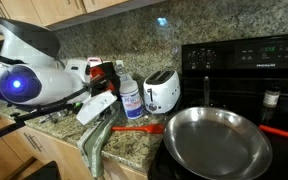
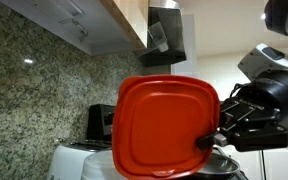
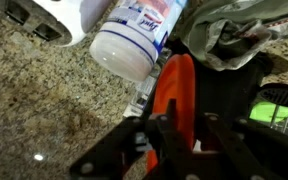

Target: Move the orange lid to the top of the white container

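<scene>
We have the gripper [image 2: 210, 141] clamped on 1 edge of the orange lid [image 2: 164, 125], which hangs upright just beside the white container [image 3: 134, 40], not yet on top of it. Pinching the rim probably leaves the face free for laying flat.

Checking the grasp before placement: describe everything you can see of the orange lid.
The orange lid is a flat, orange-red square with rounded corners and a raised border. It is glossy, like plastic. The gripper is shut on one edge and holds it. In an exterior view its broad face is turned to the camera. In the wrist view it shows edge-on between the fingers, reaching toward the white container but not yet on top of it.
</scene>
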